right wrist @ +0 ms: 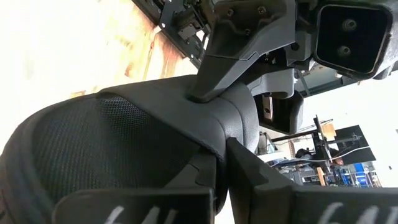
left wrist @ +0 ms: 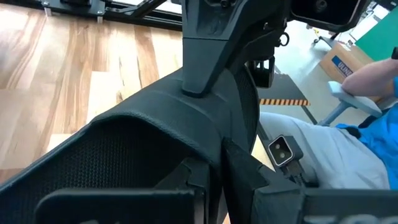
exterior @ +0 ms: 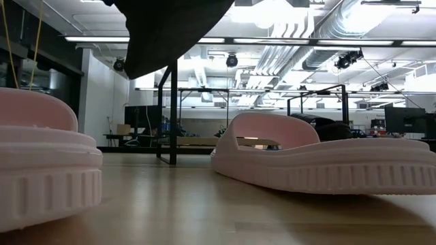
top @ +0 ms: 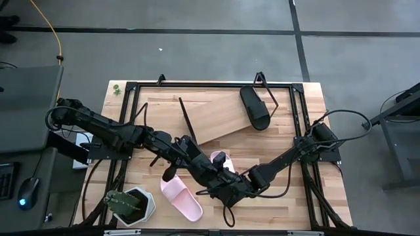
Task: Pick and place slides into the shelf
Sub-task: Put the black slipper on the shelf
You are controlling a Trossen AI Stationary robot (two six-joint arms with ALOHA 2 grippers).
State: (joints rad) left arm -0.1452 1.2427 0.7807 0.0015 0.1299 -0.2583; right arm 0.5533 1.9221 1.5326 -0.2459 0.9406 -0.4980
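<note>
Both grippers meet over the table's near middle on one black slide (left wrist: 143, 143), which also fills the right wrist view (right wrist: 112, 143). My left gripper (top: 191, 164) reaches in from the left and my right gripper (top: 228, 185) from the right; both are shut on it. A second black slide (top: 254, 107) lies sole down on the shelf's slanted board (top: 220, 118). One pink slide (top: 182, 197) rests sole down on the table near the front edge. The other pink slide (top: 218, 158) lies half hidden under the arms. My left gripper pinches the black slide at the edge of its wide strap (left wrist: 208, 168), the mesh side facing the camera; my own fingers hide the exact place. The slide is lifted clear, showing as a dark shape (exterior: 170, 30) above the table in the low view. My right gripper pinches the same strap at its edge (right wrist: 214, 165) from the opposite side. In each wrist view the other arm's finger (right wrist: 230, 56) comes down onto the strap's ridge. How far back the strap reaches between the fingers does not show.
A potted plant in a white pot (top: 130, 206) stands at the near left corner. A black frame (top: 134, 88) runs around the tabletop. A person in blue (left wrist: 373, 74) sits beyond the table. Bare board lies left of the shelved black slide.
</note>
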